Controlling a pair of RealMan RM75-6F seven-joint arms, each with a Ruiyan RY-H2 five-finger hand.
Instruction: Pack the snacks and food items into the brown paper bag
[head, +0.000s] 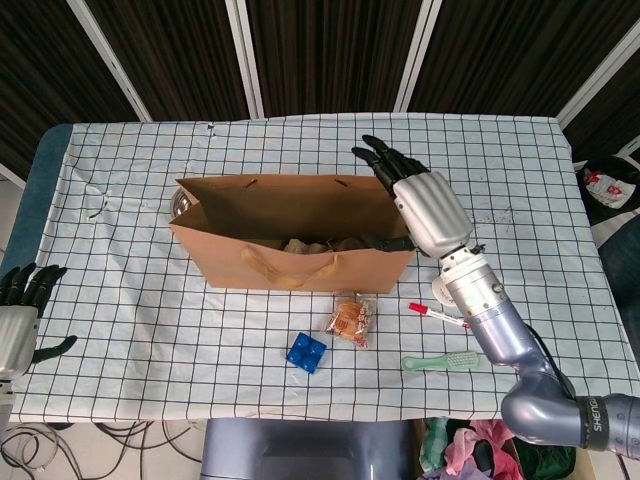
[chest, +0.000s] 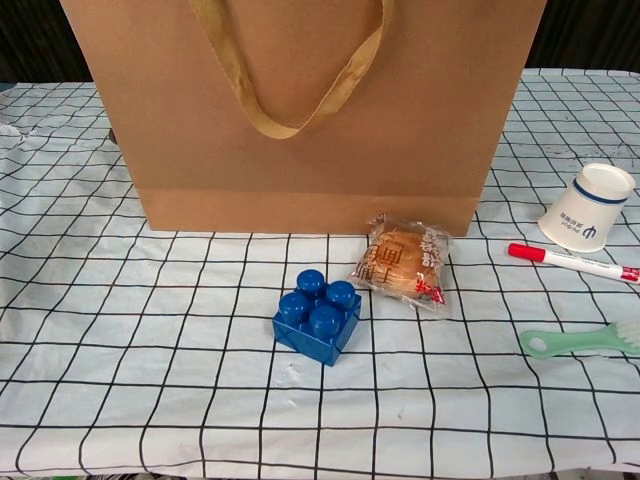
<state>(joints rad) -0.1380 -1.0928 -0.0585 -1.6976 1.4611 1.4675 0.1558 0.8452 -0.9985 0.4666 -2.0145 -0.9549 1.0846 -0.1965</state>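
Overhead, right hand (head: 425, 205) spreads above creased brown paper bag (head: 290, 240).

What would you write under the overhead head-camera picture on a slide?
Right hand open above the brown paper bag; a wrapped bun waits on the checked tablecloth in front.
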